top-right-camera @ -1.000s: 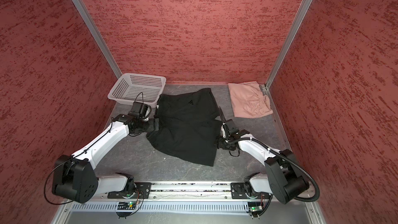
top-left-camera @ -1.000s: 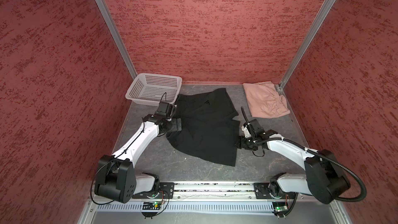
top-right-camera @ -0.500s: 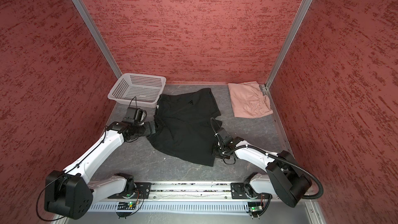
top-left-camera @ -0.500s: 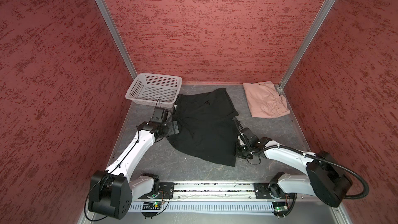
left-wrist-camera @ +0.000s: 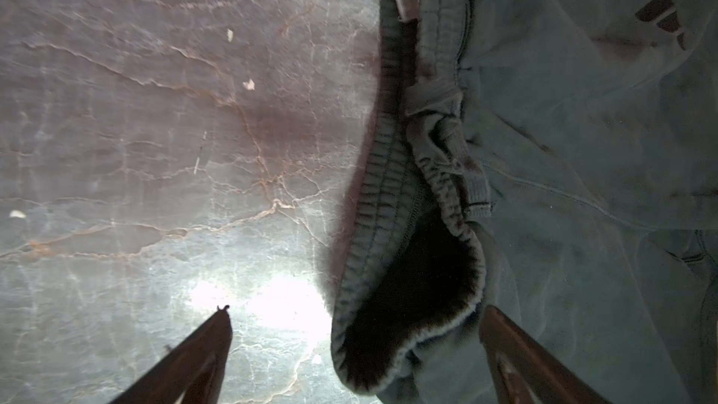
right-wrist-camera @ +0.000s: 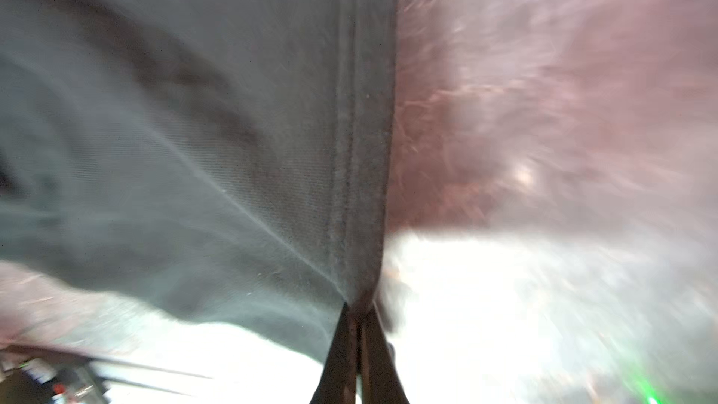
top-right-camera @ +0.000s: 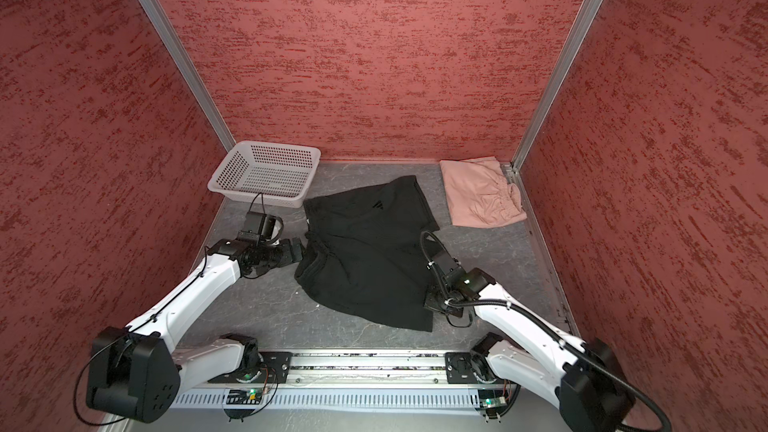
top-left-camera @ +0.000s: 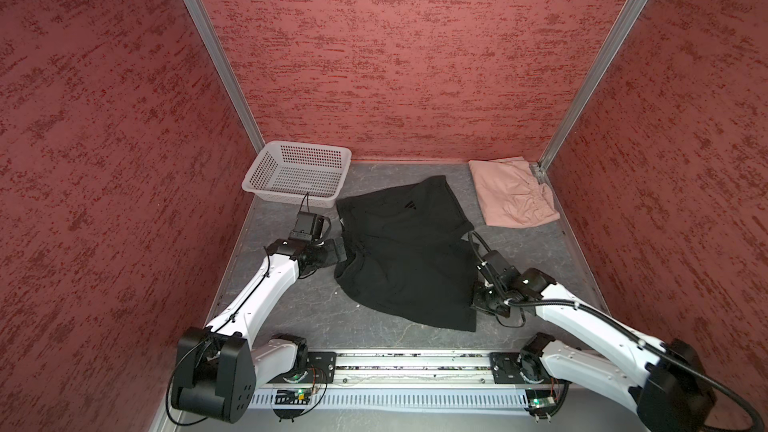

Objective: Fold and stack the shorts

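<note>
The black shorts lie spread in the middle of the table, logo toward the back. The pink shorts lie folded at the back right corner. My left gripper is open at the black shorts' waistband; in the left wrist view its fingers straddle the gaping waistband. My right gripper is at the shorts' front right edge. In the right wrist view that gripper is shut on the stitched hem.
A white perforated basket stands at the back left, just behind the left wrist. Red walls close in three sides. The arms' base rail runs along the front. Bare grey table shows in front of the shorts.
My right gripper has shut on the black shorts' hem and shifted toward the front edge. The left gripper stays open at the waistband, barely moved.
</note>
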You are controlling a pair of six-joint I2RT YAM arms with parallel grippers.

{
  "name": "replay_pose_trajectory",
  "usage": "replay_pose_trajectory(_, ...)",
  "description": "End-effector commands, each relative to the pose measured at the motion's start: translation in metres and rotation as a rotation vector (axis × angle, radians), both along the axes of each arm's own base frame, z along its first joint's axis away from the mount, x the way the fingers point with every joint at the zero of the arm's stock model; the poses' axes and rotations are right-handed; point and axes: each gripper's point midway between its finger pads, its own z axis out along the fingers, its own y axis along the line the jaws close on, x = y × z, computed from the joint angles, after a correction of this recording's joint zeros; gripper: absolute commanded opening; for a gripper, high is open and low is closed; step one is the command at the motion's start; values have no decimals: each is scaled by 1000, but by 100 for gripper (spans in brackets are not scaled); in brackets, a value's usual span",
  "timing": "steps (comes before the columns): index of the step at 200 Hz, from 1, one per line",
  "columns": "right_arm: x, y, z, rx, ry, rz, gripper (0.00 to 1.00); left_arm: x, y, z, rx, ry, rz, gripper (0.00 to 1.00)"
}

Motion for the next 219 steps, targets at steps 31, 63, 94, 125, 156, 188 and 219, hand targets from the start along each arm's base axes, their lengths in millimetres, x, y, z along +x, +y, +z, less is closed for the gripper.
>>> replay_pose_trajectory(31,5,-16,16,-62,-10,-64,53,-11,-31,-9,-89,8,-70,99)
replay_pose_trajectory(63,-7,-13,15,-46,43,-33,60,-28,-37,-24,-139,43,-53,99)
replay_pose_trajectory(94,-29,-3,-5,16,132,16,60,-33,-35,-31,-144,37,-45,98)
replay_pose_trajectory(125,-42,16,-12,122,166,57,60,-29,-49,-33,-167,-16,-117,96)
replay_pose_trajectory(156,-58,22,-27,148,219,64,62,-28,-52,-34,-193,-33,-127,96)
replay_pose_trajectory(188,-63,25,-40,167,242,36,63,-31,-56,-41,-230,-20,-124,79)
replay_pose_trajectory(219,-58,24,-49,152,223,3,62,-33,-52,-46,-241,-4,-96,30)
